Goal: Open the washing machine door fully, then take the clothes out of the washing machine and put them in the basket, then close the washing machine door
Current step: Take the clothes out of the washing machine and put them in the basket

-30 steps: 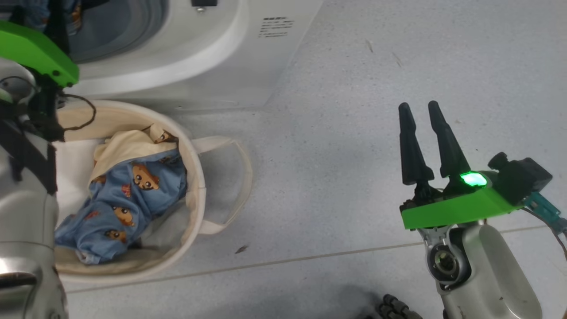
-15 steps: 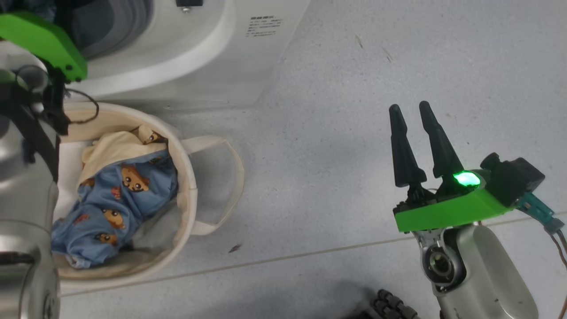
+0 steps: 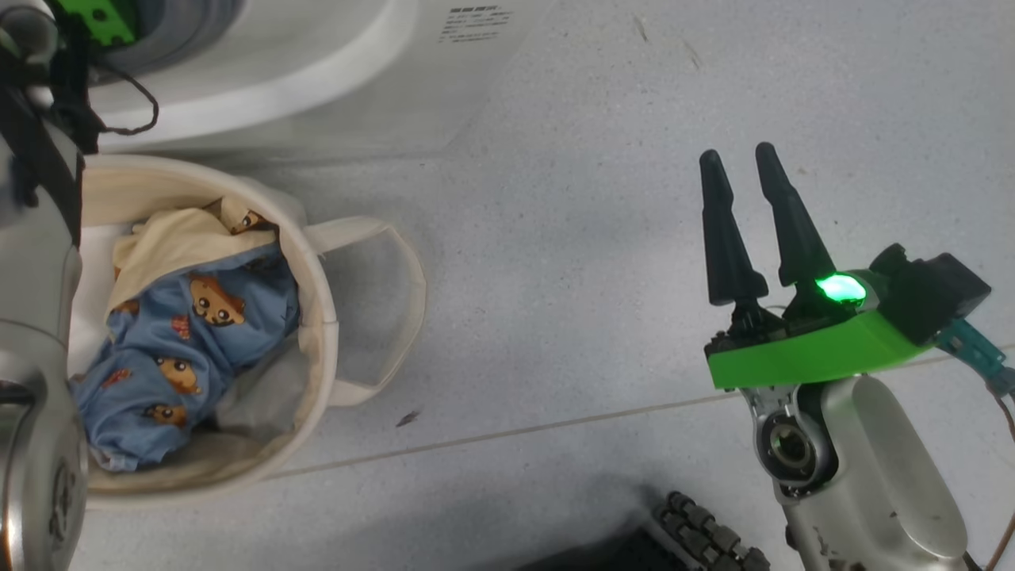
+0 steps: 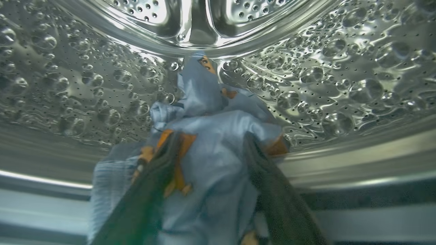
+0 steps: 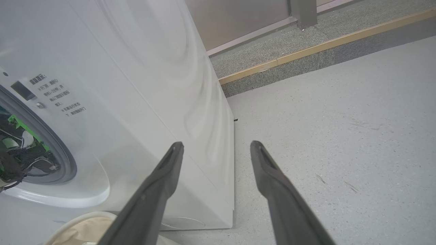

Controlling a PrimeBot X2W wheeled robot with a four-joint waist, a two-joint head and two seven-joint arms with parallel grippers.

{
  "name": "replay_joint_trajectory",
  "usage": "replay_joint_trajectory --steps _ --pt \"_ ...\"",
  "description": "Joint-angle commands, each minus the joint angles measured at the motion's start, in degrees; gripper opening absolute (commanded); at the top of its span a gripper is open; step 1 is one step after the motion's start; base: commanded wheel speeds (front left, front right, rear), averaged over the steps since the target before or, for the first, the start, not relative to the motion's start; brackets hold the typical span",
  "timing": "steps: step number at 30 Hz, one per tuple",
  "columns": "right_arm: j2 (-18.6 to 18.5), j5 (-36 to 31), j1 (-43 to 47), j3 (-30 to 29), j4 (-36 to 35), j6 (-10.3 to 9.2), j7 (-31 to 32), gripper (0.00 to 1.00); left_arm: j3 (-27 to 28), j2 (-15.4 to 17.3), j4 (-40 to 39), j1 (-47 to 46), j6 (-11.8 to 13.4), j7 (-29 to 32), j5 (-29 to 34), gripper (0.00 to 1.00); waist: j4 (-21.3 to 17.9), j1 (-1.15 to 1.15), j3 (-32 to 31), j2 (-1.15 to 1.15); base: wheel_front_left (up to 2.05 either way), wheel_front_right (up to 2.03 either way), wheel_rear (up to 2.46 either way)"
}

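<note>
In the left wrist view my left gripper (image 4: 210, 136) is inside the perforated steel drum (image 4: 323, 78) of the washing machine (image 3: 317, 63). It is open, its two fingers either side of a bunched light blue garment (image 4: 211, 102) with orange figures. More of the clothes (image 3: 182, 333) lie in the cream basket (image 3: 317, 262) on the floor in front of the machine. My right gripper (image 3: 737, 156) hovers open and empty over the floor to the right, also seen in the right wrist view (image 5: 217, 145). The washing machine door is out of view.
A cream cloth (image 3: 166, 238) lies over the blue garments in the basket. My left forearm (image 3: 40, 317) crosses the basket's left side. A black ribbed part (image 3: 698, 539) shows at the bottom edge. Beyond the machine's white side (image 5: 136, 85) runs a raised kerb (image 5: 306, 44).
The head view has shifted slightly. My left arm's green wrist mount has moved further into the machine's opening. The right gripper has stayed open in much the same place.
</note>
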Motion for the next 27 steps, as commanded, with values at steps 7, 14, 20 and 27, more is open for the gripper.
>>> replay_joint_trajectory --steps 7,14,20,27 --pt "0.15 -0.11 0.13 0.82 -1.85 0.06 -0.70 1.00 -0.41 0.48 1.21 -1.66 -2.05 -3.67 -0.84 0.00 0.82 -0.01 0.16 0.00 0.00 0.00 0.00" --pt "0.15 -1.67 0.43 0.43 -1.22 0.06 -0.70 1.00 0.20 -0.32 1.30 -0.28 -3.70 -11.29 -2.65 0.00 3.09 -0.01 -2.39 0.00 0.00 0.00 0.00" --pt "0.15 -3.25 1.22 0.19 -0.42 0.06 -0.70 1.00 1.13 -0.99 -3.22 3.61 -4.86 -14.69 -4.14 0.00 5.93 -0.01 -6.00 0.00 0.00 0.00 0.00" --pt "0.15 -4.30 2.13 -0.06 0.47 0.06 -0.70 1.00 4.12 -1.11 -15.49 10.87 -4.55 -14.78 -4.27 0.00 8.11 -0.01 -9.26 0.00 0.00 0.00 0.00"
